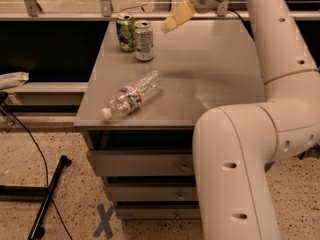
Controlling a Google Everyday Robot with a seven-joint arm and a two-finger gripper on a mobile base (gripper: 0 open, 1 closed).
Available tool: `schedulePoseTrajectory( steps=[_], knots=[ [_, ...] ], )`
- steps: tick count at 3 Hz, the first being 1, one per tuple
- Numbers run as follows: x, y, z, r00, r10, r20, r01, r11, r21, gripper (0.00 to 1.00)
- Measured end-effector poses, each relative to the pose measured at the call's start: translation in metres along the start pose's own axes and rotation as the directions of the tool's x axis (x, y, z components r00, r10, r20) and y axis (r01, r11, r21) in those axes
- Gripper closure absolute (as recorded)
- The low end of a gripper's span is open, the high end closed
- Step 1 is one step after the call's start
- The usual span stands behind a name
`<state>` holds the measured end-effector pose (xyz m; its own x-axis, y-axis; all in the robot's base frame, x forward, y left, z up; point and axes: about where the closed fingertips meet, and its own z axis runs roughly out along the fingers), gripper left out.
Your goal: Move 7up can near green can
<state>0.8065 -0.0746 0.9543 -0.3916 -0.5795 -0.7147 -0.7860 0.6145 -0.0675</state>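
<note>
The 7up can (143, 40), pale silver-white with green patches, stands upright at the table's far left. The dark green can (125, 32) stands upright just behind and left of it, and the two are almost touching. My gripper (175, 18) hangs in the air above the table's back edge, to the right of both cans. It is clear of them and holds nothing.
A clear plastic water bottle (131, 95) lies on its side near the front left of the grey table (220, 79). My white arm fills the right side. Drawers sit under the tabletop. A black stand leg (47, 199) and a blue X mark (105, 220) are on the floor.
</note>
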Motion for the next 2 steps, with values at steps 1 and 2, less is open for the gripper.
schedulePoseTrajectory(
  steps=[1, 2],
  knots=[
    [0.0123, -0.0259, -0.0504, 0.998, 0.030, 0.051, -0.034, 0.9971, 0.068, 0.00],
    [0.0123, -0.0259, -0.0503, 0.998, 0.030, 0.051, -0.034, 0.9971, 0.068, 0.00]
  ],
)
